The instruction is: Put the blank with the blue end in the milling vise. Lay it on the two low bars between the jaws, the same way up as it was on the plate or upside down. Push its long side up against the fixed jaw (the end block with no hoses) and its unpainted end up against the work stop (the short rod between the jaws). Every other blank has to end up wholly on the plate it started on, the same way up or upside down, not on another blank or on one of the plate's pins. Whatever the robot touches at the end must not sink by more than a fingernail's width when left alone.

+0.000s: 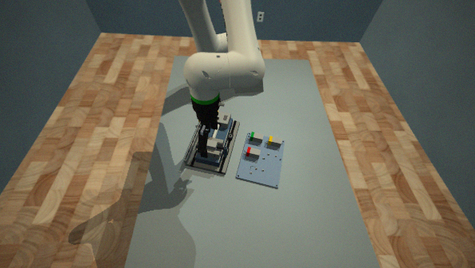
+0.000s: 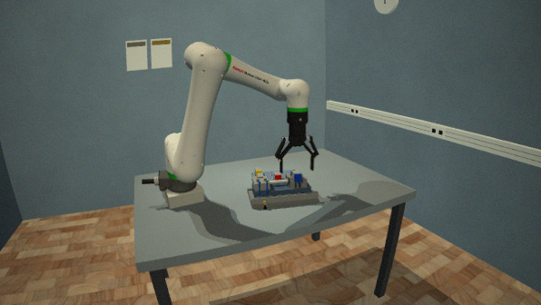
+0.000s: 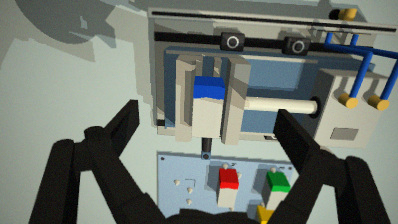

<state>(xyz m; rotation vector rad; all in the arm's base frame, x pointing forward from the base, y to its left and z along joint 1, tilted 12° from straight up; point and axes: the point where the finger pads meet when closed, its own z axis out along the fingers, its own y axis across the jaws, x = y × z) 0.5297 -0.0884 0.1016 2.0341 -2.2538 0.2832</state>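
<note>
The blank with the blue end [image 2: 298,177] [image 3: 208,112] lies in the milling vise, blue end away from the plate. In the wrist view its long side is close beside the fixed jaw [image 3: 182,112]; contact is hard to tell. Its unpainted end appears to meet the work stop [image 3: 206,146]. The moving jaw [image 3: 238,95] stands close on its other side. The low bars under it are hidden. My gripper [image 2: 297,170] [image 3: 207,116] is open wide and empty, above the vise, its fingers on either side of the blank and jaws.
The blue-grey plate [image 1: 255,179] [image 3: 170,197] beside the vise holds the red-ended blank [image 1: 253,152] [image 3: 228,194], green-ended blank [image 1: 257,138] [image 3: 278,184] and yellow-ended blank [image 1: 275,141], among pins. The hosed block [image 3: 345,117] stands at the vise's other end, with blue hoses [image 3: 361,75] rising from it.
</note>
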